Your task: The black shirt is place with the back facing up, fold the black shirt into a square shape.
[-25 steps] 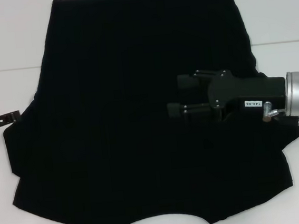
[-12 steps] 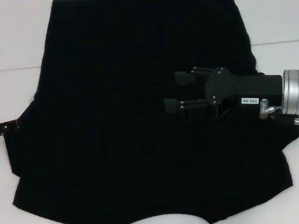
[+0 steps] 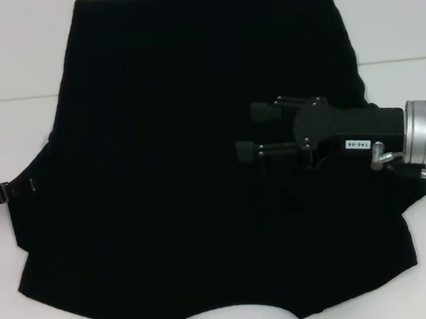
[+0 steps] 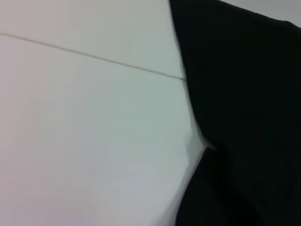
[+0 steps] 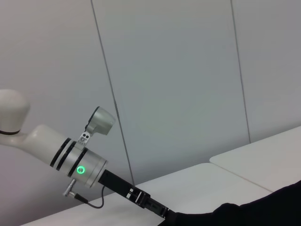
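Black shirt [image 3: 198,161] flat on white table [image 3: 7,59], right end effector [image 3: 244,134] released above it, left end effector [image 3: 16,189] at sleeve edge, grip unclear.

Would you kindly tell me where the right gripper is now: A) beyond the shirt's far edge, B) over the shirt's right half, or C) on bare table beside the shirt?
B: in the head view the right gripper hangs over the right half of the black shirt.

A plain white table [image 3: 8,66], crossed by a thin straight seam [image 4: 89,55] where two tops meet, stands before a pale grey wall [image 5: 178,80] of flat panels split by narrow upright joints, all under soft, even light with no hard shadows.
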`<state>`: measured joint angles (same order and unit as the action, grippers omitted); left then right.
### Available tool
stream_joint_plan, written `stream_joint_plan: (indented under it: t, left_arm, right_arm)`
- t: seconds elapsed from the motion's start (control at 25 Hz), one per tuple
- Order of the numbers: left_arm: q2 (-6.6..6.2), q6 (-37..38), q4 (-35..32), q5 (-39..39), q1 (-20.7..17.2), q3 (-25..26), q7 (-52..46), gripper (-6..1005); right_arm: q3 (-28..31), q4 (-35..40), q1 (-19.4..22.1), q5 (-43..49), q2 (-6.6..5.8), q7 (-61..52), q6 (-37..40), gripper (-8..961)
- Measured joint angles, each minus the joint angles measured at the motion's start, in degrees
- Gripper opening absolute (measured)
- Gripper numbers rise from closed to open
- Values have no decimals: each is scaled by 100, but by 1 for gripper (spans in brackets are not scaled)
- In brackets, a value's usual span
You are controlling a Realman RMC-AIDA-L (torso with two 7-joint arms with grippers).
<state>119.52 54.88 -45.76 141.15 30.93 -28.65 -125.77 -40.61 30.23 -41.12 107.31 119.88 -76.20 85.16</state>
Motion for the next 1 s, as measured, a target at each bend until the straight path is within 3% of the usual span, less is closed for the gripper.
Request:
stream_joint_plan:
  t: [1.0]
  left_arm:
    - [30, 22, 59, 1, 9, -197, -9, 932]
  right_arm:
    - [0, 0, 26, 0, -9, 2, 0, 899]
